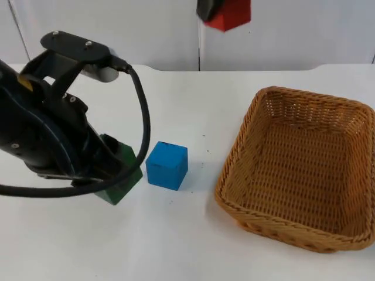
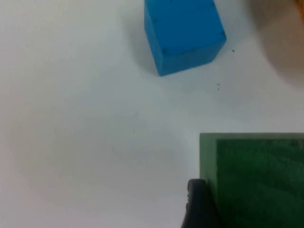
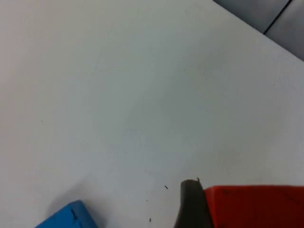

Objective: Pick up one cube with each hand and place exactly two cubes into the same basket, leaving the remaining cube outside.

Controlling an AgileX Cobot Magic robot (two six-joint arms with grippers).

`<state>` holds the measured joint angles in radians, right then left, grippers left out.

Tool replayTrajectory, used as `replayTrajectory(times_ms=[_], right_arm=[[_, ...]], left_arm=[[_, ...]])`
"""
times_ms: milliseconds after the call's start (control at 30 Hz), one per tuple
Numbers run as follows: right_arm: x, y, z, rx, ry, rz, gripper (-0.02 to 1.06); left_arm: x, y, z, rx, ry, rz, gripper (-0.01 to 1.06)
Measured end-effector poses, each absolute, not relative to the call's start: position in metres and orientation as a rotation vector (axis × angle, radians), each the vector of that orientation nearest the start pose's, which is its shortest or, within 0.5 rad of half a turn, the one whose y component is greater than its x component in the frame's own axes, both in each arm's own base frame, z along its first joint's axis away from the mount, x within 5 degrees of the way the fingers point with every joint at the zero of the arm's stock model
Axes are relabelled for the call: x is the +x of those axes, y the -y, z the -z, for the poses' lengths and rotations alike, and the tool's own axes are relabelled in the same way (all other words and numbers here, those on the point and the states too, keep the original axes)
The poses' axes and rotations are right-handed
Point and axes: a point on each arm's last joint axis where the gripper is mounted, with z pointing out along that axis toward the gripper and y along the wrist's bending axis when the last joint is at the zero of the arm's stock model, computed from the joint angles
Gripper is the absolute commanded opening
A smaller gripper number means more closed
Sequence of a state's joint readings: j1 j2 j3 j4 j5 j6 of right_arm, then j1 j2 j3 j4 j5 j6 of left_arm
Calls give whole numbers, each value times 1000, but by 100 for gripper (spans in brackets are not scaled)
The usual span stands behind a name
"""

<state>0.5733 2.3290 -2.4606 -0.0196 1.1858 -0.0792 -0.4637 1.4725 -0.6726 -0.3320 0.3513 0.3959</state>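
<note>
Top view: we see three cubes, one basket, and both arms at the white table point(image 1: 193, 246).
Green cube point(image 1: 121, 178): we find it at the left gripper point(image 1: 108, 170), held up in the air above the table.
Left gripper: it is closed on the green cube; in the left wrist view a black fingertip point(image 2: 199, 204) presses against the cube's side point(image 2: 256, 180).
Blue cube point(image 1: 167, 165): it sits on the table just right of the green cube, apart from it, between the left gripper and the basket; we also see it in the left wrist view point(image 2: 183, 33) and a corner of it in the right wrist view point(image 3: 69, 217).
Red cube point(image 1: 229, 15): it is held up in the air at the far side, in front of the grey wall point(image 1: 293, 32).
Right gripper point(image 1: 218, 12): it is closed on the red cube; in the right wrist view a fingertip point(image 3: 190, 204) lies against the cube point(image 3: 254, 206).
Basket point(image 1: 234, 175): wicker, on the table's right side, with no cube in it.
</note>
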Motion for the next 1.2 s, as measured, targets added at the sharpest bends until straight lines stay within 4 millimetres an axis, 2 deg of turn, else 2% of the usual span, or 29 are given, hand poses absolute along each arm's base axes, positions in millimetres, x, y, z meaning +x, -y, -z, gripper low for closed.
replayTrajectory(times_ms=[33, 133, 167, 200, 300, 333, 467, 800, 1000, 1200], right_arm=[[433, -277, -302, -818, -2411, -169, 0], [419, -269, -330, -816, -2381, -174, 0], [419, -269, -330, -816, -2381, -174, 0], [411, -263, -344, -814, -2366, -176, 0], [398, -255, -366, -813, -2350, -179, 0], [398, -255, -366, -813, -2350, -179, 0], [387, -248, -387, -803, -2307, -188, 0], [383, -245, -396, -810, -2287, -189, 0], [381, -245, -398, -809, -2285, -197, 0], [375, -244, -398, -822, -2303, -236, 0]], left_arm=[[228, 125, -182, 749, -2525, 279, 0], [227, 125, -182, 737, -2537, 286, 0], [227, 125, -182, 737, -2537, 286, 0], [227, 125, -182, 730, -2539, 289, 0], [226, 125, -182, 725, -2555, 299, 0], [226, 125, -182, 725, -2555, 299, 0], [227, 129, -190, 758, -2591, 326, 0], [241, 146, -223, 787, -2540, 391, 0], [234, 166, -230, 884, -2482, 419, 0], [230, 175, -232, 911, -2442, 427, 0]])
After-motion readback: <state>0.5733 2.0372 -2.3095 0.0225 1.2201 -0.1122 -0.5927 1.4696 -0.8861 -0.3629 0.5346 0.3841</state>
